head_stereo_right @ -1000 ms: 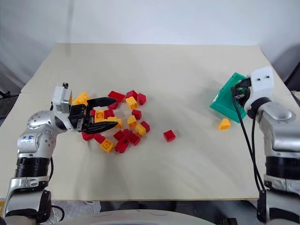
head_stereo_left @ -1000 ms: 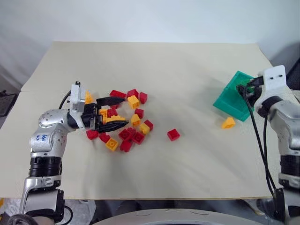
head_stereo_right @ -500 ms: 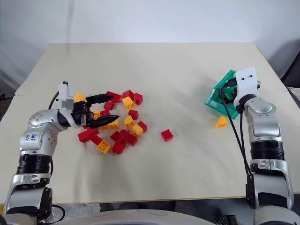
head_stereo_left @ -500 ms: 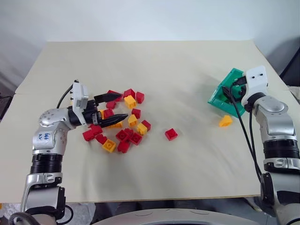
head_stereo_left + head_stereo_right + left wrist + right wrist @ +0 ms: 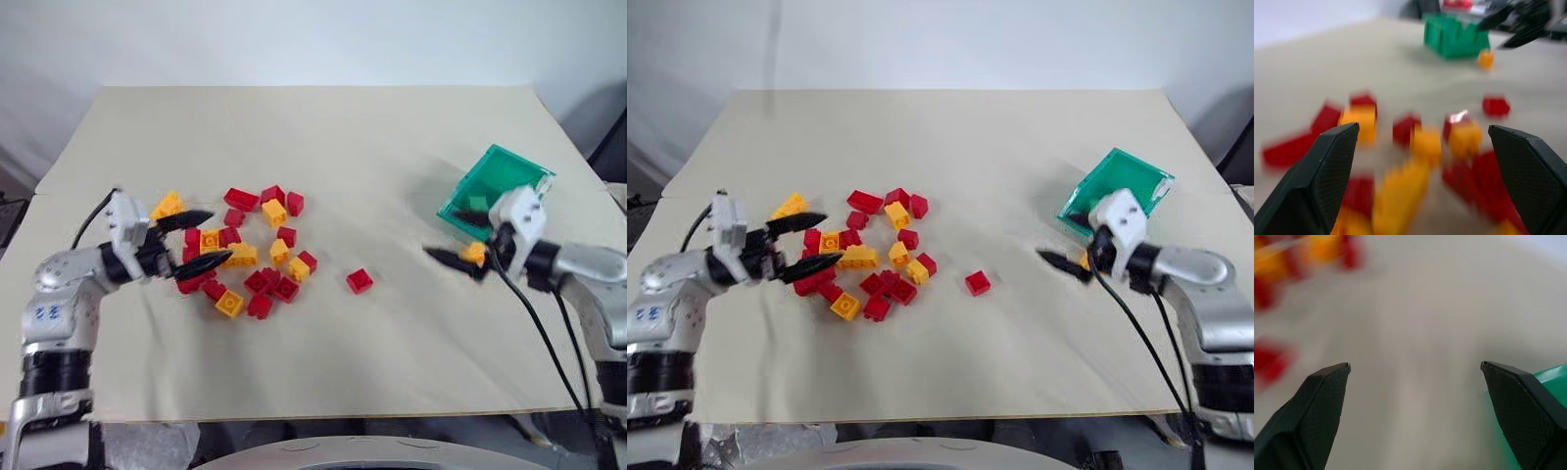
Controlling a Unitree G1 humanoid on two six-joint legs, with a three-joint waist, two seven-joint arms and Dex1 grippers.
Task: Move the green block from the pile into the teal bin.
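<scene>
The teal bin (image 5: 500,181) stands at the table's right side. A small green shape that looks like the green block (image 5: 477,203) lies inside it near its front wall. My right gripper (image 5: 446,235) is open just in front of the bin, pointing toward the table's middle, with nothing between its fingers. A yellow brick (image 5: 474,253) lies beside its wrist. The pile (image 5: 240,257) of red and yellow bricks is at the left. My left gripper (image 5: 201,238) is open at the pile's left edge, holding nothing, and the bin (image 5: 1454,36) shows far ahead in the left wrist view.
One red brick (image 5: 360,281) lies alone between the pile and the bin. The beige table (image 5: 323,147) has bare surface at the back and along the front edge. The bin sits close to the table's right edge.
My right gripper has opened, drawn back from over the bin and swung to point left. My left gripper has pulled back left from the pile, still open. The camera has shifted slightly.
</scene>
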